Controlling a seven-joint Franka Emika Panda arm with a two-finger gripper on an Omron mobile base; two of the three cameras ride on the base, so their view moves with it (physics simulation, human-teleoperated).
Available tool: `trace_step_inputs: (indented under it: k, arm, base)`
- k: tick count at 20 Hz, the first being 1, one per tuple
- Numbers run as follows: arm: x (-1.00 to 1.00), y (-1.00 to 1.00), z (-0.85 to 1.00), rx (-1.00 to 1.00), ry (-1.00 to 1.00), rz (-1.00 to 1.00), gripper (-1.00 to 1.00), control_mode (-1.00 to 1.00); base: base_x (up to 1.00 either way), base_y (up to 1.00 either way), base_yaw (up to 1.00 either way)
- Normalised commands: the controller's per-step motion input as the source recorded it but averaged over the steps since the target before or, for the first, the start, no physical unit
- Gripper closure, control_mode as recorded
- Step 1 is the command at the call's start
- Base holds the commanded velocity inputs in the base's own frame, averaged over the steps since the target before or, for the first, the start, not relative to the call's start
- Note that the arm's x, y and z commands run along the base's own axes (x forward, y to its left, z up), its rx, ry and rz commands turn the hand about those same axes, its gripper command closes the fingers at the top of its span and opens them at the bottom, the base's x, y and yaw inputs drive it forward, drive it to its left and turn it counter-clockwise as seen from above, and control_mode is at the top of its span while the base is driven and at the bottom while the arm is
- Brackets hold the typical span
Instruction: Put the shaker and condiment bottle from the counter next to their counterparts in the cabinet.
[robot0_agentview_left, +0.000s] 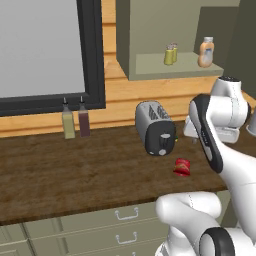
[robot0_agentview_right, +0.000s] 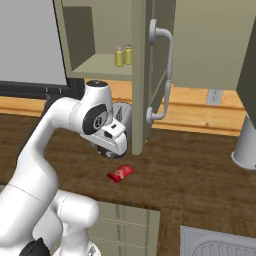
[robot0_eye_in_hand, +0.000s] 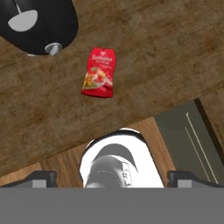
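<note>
Since the condiment bottle lay on the tabletop, I judged the task half done at best; pincer state unclear.

Dark matt wood-grain counter, glossy red condiment bottle, smooth metallic toaster

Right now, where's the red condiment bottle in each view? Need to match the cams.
Left base view: condiment bottle lies on the counter, right of centre, in front of the toaster.
Right base view: centre, near the counter's front edge.
Hand view: upper middle, lying flat.
Shared landmark: the toaster, just behind it in every view.
</note>
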Motion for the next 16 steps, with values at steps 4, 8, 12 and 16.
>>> trace_step_inputs:
  k: [4, 8, 12, 16]
  arm:
    - [0.00, 0.00, -0.01, 0.00, 0.00, -0.02, -1.00, -1.00]
    - [0.00, 0.00, -0.01, 0.00, -0.01, -0.03, -1.00, -1.00]
    - [0.00, 0.00, -0.06, 0.00, -0.05, -0.04, -1.00, -1.00]
    - [0.00, 0.00, -0.10, 0.00, -0.11, -0.03, -1.00, -1.00]
  base:
    - [0.00, 0.00, 0.00]
    - [0.00, 0.00, 0.00]
    - [0.00, 0.00, 0.00]
    - [0.00, 0.00, 0.00]
